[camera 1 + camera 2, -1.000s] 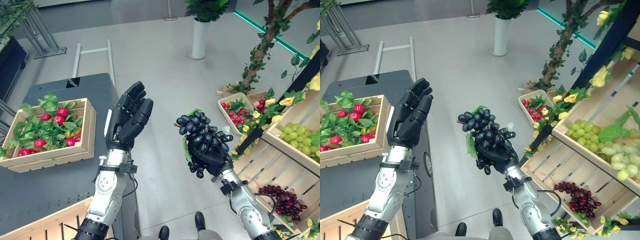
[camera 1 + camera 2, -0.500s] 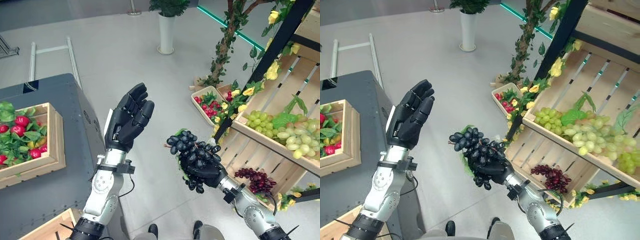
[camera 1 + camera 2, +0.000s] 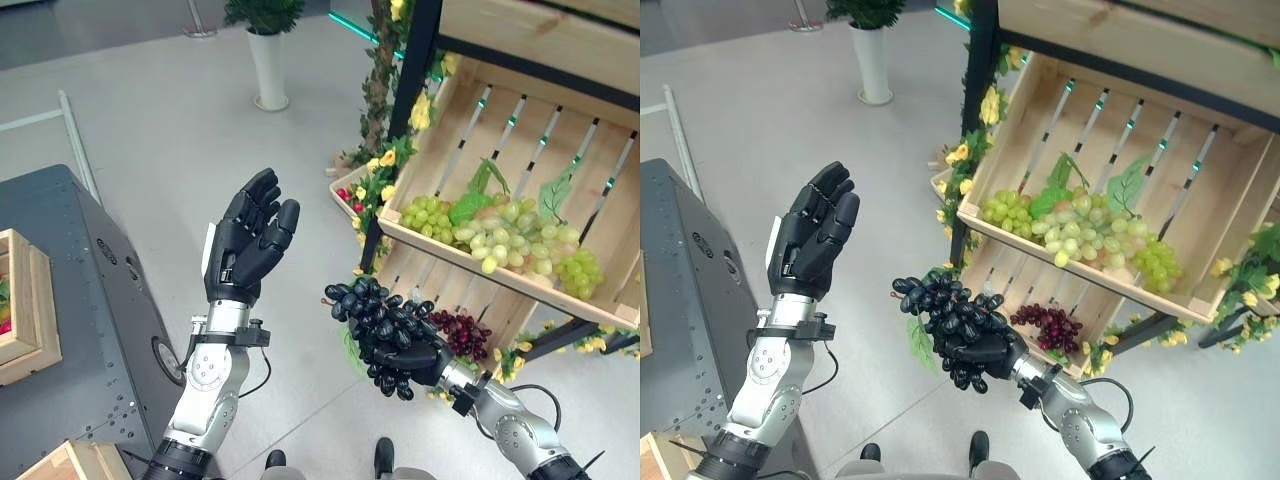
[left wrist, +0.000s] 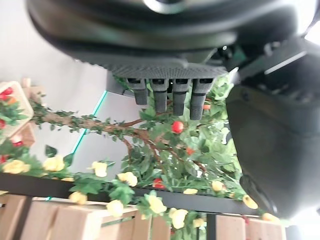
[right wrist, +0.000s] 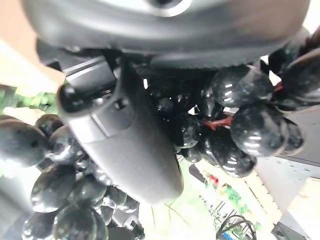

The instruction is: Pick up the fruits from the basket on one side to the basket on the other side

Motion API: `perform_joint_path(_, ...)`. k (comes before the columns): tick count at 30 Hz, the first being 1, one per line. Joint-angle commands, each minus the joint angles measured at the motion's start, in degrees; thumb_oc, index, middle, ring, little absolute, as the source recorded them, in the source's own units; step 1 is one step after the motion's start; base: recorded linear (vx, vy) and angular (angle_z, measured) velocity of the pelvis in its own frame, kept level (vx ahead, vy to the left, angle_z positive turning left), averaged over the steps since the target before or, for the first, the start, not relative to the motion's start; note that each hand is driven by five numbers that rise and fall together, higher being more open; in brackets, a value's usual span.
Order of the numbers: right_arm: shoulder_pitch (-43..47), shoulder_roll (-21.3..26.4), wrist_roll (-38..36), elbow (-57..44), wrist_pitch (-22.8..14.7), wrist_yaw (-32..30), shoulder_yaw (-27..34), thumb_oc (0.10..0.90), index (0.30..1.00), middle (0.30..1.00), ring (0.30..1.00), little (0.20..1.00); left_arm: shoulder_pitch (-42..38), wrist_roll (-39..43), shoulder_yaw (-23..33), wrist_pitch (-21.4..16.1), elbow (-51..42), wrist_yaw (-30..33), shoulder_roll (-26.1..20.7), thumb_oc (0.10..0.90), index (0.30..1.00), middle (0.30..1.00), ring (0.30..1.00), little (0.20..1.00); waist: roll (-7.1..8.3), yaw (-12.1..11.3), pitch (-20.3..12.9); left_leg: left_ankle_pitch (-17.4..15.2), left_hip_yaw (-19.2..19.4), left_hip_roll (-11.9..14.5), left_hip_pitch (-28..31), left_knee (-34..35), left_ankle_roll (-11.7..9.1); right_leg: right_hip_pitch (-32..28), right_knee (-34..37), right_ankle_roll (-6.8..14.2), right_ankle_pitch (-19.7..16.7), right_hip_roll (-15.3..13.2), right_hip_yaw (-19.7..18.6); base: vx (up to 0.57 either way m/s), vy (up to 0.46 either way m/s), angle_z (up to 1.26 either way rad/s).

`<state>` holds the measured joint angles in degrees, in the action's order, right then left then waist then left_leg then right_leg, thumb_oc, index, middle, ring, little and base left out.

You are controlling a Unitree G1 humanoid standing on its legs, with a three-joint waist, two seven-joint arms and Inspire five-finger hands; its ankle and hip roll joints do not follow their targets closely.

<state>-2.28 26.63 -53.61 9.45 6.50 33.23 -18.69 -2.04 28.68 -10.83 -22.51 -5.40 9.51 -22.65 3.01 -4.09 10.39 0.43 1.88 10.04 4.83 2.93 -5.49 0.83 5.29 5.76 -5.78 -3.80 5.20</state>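
Note:
A bunch of black grapes with a green leaf hangs in mid-air over the floor, and my right hand is shut on it from below. In the right wrist view the thumb lies across the glossy grapes. My left hand is raised beside it, open, palm towards the grapes and holding nothing; its straight fingers show in the left wrist view. A slanted wooden crate on the shelf to the right holds green grapes. The crate below holds dark red grapes.
A grey table stands at the left with a wooden crate at its edge. A small crate of red fruit sits on the floor by the black shelf post. A white vase stands farther back.
The camera has swung to the right: the shelf crates now take up the right half and the table's crate has slid to the left edge. Both hands keep their poses.

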Motion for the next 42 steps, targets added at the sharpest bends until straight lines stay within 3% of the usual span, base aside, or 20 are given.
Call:
perform_joint_path(1,6.1,-2.8,-2.0,-4.9,-5.3,3.5,1.5,0.400,0.300,0.300,0.300,0.300,-4.0,-3.0,2.0,-9.0,-3.0,0.5,-1.1,0.800,0.900,0.900,0.900,0.900,2.28,-0.5,-3.4,4.3,-4.6,-2.6,-7.3,0.3,1.4,-3.4,-0.4,-1.7,3.6,-1.0,2.7,-0.07,0.001,0.02)
perform_joint_path(3,5.5,-2.6,-3.0,-4.8,-6.6,0.7,2.4,0.400,0.300,0.300,0.300,0.300,-3.6,-1.8,1.8,-8.2,-3.1,-1.0,-0.8,0.800,0.900,0.900,0.900,0.900,2.00,0.3,-2.8,3.2,-2.6,-1.9,-9.4,-4.0,0.8,-2.4,-2.2,-2.1,4.2,-1.7,3.8,-0.06,0.094,0.06)
perform_joint_path(5,4.6,-3.0,-2.1,-3.1,-8.6,-0.3,3.6,0.400,0.300,0.300,0.300,0.300,-3.5,-0.3,1.4,-8.0,-2.3,-2.6,-0.6,0.800,0.900,0.900,0.900,0.900,1.17,1.2,-2.6,3.6,-1.5,-1.3,-8.9,-3.2,0.7,-1.5,-3.6,-2.0,4.4,-2.6,4.6,-0.01,0.236,0.24)
perform_joint_path(8,3.8,-3.6,-0.3,-2.2,-11.9,-3.2,3.6,0.400,0.300,0.300,0.300,0.300,-4.1,-0.7,0.0,-8.1,-2.6,-3.1,-1.1,0.800,0.900,0.900,0.900,0.900,-0.02,1.7,-1.9,3.2,-1.8,-2.9,-9.5,-2.4,1.2,1.3,-5.4,-0.8,4.2,-4.1,3.7,-0.08,0.274,0.18)
perform_joint_path(11,4.1,-4.3,-1.1,-0.9,-13.8,-3.6,3.9,0.400,0.300,0.300,0.300,0.300,-4.8,0.4,0.0,-8.1,-3.0,-4.4,-2.1,0.800,0.900,0.900,0.900,0.900,0.12,1.3,0.5,2.3,-2.1,-4.7,-10.0,-3.1,1.9,1.8,-5.5,0.9,2.7,-5.8,3.3,-0.11,0.165,0.04)
perform_joint_path(17,9.1,-5.3,-2.6,1.1,-18.3,-7.7,3.1,0.400,0.300,0.300,0.300,0.300,-9.3,-1.4,-1.4,-8.8,-2.1,-1.7,-3.3,0.800,0.900,0.900,0.900,0.900,1.30,0.5,4.8,1.1,-3.7,-7.0,-12.8,-5.0,3.6,4.8,-7.4,1.9,2.3,-5.4,0.9,-0.18,-0.023,0.07)
perform_joint_path(22,16.5,-6.1,-3.7,4.2,-22.2,-10.2,3.4,0.400,0.300,0.300,0.300,0.300,-14.4,-4.5,-2.4,-9.4,-1.3,2.0,-3.2,0.800,0.900,0.900,0.900,0.900,2.15,-1.0,10.0,-0.7,-5.0,-7.6,-21.1,-15.2,2.7,8.2,-12.2,0.5,4.0,-4.3,3.7,-0.19,-0.130,0.14)
perform_joint_path(28,21.3,-6.1,-2.4,4.1,-24.5,-13.3,3.5,0.400,0.300,0.300,0.300,0.300,-17.6,-4.9,-3.5,-12.2,-0.1,3.5,-2.9,0.800,0.900,0.900,0.900,0.900,1.54,-1.1,14.1,-1.4,-6.1,-7.7,-30.1,-23.1,1.8,14.2,-17.8,-1.9,6.3,-3.0,4.5,-0.14,-0.048,0.02)
perform_joint_path(36,28.1,-5.4,-1.0,5.5,-24.8,-14.9,3.0,0.400,0.300,0.300,0.300,0.300,-20.6,-4.0,-4.4,-14.8,0.8,2.8,-1.2,0.800,0.900,0.900,0.900,0.900,0.45,-1.0,18.3,-2.6,-5.4,-8.1,-37.3,-29.5,2.2,22.3,-25.5,-3.4,8.3,-2.8,4.7,-0.10,0.012,0.02)
perform_joint_path(42,30.6,-4.9,0.3,6.0,-24.3,-15.3,2.9,0.400,0.300,0.300,0.300,0.300,-21.4,-4.4,-4.9,-16.6,1.5,2.8,-0.5,0.800,0.900,0.900,0.900,0.900,-0.16,-0.8,19.4,-3.8,-4.1,-8.5,-39.8,-32.4,2.9,25.8,-28.7,-3.5,8.9,-2.9,4.5,-0.05,0.040,-0.05)
